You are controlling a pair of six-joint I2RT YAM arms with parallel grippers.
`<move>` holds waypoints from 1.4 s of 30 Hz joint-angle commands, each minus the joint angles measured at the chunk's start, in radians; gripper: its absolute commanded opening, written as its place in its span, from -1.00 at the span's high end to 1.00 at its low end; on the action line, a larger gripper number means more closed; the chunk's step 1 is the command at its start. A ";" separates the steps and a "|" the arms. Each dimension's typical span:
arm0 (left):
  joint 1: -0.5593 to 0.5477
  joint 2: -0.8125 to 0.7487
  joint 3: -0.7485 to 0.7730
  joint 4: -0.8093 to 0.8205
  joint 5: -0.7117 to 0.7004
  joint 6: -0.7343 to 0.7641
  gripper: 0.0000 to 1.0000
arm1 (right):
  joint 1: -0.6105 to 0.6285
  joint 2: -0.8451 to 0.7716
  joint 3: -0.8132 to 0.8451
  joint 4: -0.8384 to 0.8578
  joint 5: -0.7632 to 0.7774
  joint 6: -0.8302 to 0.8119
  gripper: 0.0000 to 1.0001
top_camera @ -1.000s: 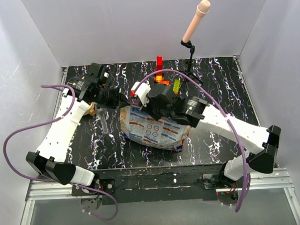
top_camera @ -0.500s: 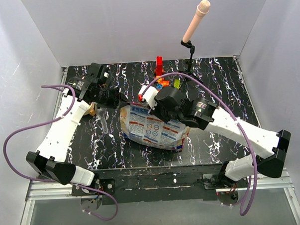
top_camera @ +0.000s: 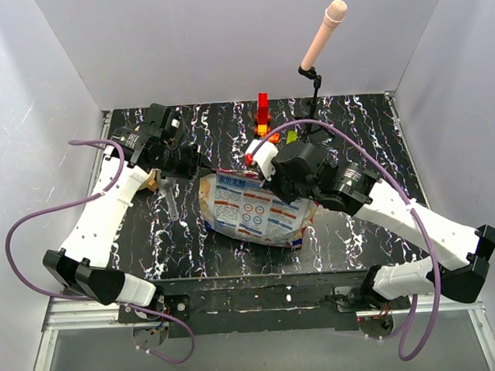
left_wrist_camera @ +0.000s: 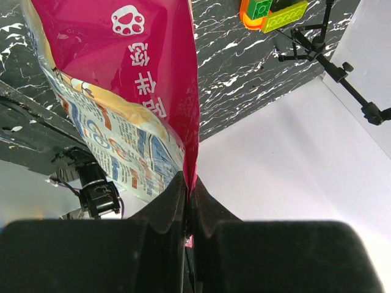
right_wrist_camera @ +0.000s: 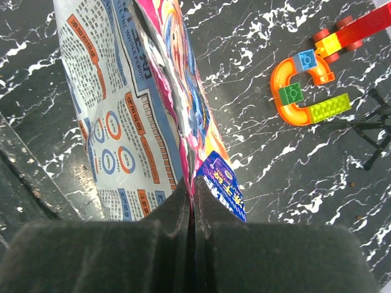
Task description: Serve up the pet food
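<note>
Left gripper [left_wrist_camera: 188,192] and right gripper [right_wrist_camera: 194,189] each clamped an edge of the glossy white, blue and magenta foil pet-food bag [top_camera: 253,210] (kibble hidden) on the black marbled table [top_camera: 368,123], presumably to pinch its mouth shut.

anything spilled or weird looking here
Nothing looks spilled on the table. The pet food bag is crumpled mid-table, the left gripper and right gripper each with jaws shut on one edge. Toy blocks at the far side look out of place.
</note>
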 commanded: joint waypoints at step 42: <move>0.026 -0.072 0.016 0.046 -0.056 0.019 1.00 | -0.085 -0.272 -0.102 -0.388 0.148 0.192 -0.18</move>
